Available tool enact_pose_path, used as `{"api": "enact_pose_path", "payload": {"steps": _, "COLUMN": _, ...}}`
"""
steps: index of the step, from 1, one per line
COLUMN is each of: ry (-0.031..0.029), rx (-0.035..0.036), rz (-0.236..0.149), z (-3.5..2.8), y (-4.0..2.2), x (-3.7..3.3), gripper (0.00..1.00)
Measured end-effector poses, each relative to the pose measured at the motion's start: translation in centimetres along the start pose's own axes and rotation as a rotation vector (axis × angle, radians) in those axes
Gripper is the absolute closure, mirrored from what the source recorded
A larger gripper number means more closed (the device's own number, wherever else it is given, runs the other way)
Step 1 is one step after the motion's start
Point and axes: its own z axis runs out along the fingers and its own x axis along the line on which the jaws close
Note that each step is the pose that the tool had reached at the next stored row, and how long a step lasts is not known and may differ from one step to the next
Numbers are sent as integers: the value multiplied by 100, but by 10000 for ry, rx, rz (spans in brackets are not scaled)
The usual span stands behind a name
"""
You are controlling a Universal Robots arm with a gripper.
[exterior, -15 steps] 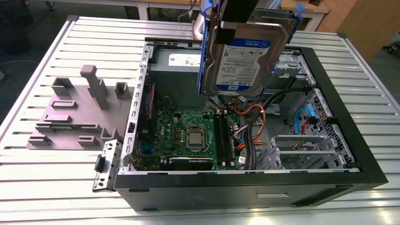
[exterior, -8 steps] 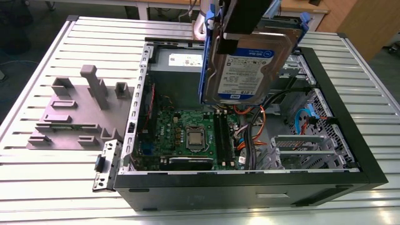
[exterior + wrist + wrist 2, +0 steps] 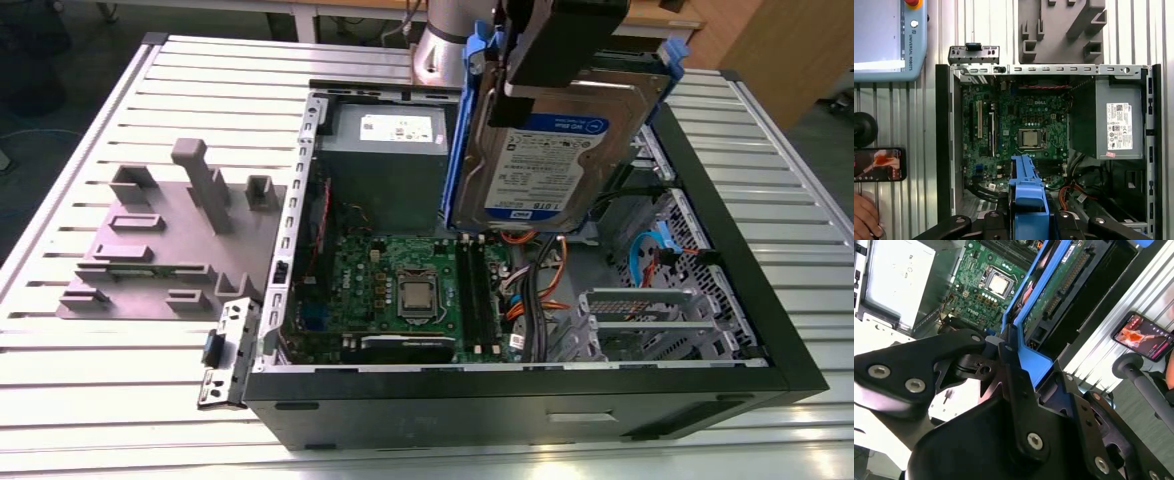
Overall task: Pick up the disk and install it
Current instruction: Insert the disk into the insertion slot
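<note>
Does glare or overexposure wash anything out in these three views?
Exterior view: the table slats blow out to white toward the exterior view's left, while the disk is evenly lit. Second wrist view: the power supply is washed out by glare. First wrist view: the motherboard is evenly lit, with no glare on it.

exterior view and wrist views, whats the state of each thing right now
computer case, lying on its side, open
disk, held above the case, not yet installed
gripper, shut on the disk's blue carrier
processor, bare, no cooler on it
phone, screen lit
</note>
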Motion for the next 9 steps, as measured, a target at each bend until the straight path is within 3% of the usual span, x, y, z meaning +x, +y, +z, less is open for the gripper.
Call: {"api": "enact_pose_path", "payload": {"steps": 9, "ry": 19, "rx": 1, "rz": 0, "z": 1, "y": 0, "x": 0, "gripper": 63}}
